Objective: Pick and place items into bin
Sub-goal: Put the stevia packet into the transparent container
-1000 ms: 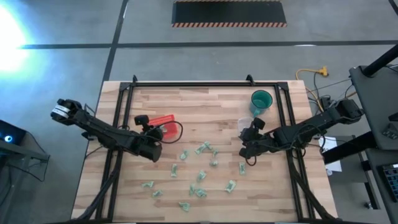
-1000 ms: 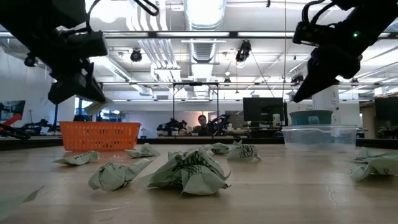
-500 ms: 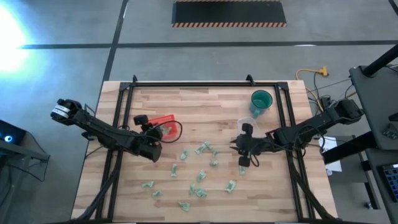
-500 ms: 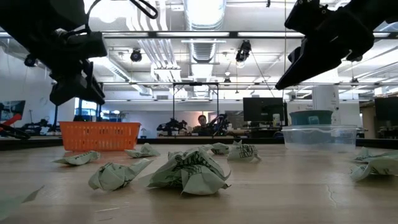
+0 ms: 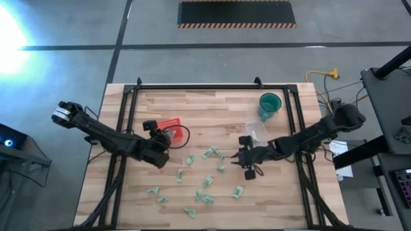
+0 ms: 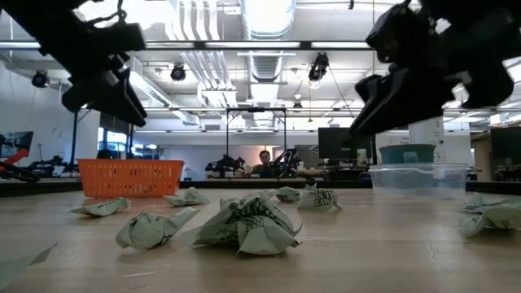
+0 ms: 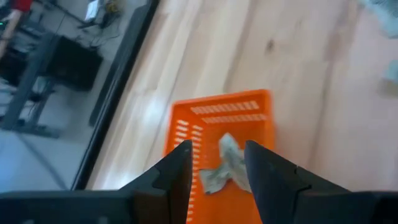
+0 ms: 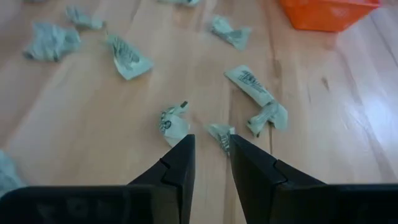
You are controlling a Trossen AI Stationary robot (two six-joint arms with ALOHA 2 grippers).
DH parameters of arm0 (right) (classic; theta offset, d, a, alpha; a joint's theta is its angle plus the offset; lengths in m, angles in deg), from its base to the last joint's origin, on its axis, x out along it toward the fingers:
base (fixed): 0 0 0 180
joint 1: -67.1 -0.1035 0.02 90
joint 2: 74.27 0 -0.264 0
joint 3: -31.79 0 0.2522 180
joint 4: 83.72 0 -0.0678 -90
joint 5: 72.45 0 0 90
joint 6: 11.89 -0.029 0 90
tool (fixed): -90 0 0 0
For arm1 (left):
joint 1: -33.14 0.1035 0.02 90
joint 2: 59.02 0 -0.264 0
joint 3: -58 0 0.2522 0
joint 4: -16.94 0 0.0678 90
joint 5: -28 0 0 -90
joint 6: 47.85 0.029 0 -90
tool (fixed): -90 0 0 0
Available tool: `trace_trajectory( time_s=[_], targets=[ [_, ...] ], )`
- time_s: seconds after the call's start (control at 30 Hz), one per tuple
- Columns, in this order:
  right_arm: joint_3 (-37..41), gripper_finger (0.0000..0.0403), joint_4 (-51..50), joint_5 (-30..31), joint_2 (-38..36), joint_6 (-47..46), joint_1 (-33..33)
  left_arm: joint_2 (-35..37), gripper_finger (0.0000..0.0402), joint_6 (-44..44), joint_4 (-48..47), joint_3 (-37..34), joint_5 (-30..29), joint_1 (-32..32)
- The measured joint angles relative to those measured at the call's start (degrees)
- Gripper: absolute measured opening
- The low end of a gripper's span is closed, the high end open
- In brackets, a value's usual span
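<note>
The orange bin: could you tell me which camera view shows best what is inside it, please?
The left wrist view: it looks down into the orange bin, showing a crumpled wrapper inside. The high view half hides it behind the left gripper; the low view shows only its side.

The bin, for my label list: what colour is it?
Orange bin, with a slotted wall; the left wrist view shows it best.

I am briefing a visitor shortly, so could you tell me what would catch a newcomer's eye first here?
Probably the scatter of pale green-and-white crumpled wrappers across the front half of the wooden table. Next, the small orange bin at the table's left, with one wrapper lying in it below the open left gripper. The right gripper hangs, jaws apart, above the scatter.
</note>
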Motion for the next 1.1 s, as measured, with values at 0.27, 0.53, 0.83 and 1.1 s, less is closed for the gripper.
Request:
trace_trajectory(
  time_s=[0.27, 0.53, 0.83, 1.1],
  targets=[
    [-5.9, 0.0084, 0.0, -0.1, 10.5, 5.4, 2.9, 0.0, 0.0130, 1.5, 1.2, 1.8, 0.6, -3.2],
    [-10.7, 0.0077, -4.2, -0.1, 15.6, 6.7, 4.1, 0.1, 0.0130, 1.5, 1.0, 1.8, 0.6, -3.8],
    [-10.8, 0.0083, -4.3, -0.1, 16.1, 5.6, 4.8, 0.1, 0.0130, 1.5, 1.1, 1.8, 0.6, -3.8],
    [-10.8, 0.0079, -3.5, -0.6, 16.2, 5.5, 5.0, 0.1, 0.0130, 1.5, 1.2, 1.8, 0.6, -3.8]
  ],
)
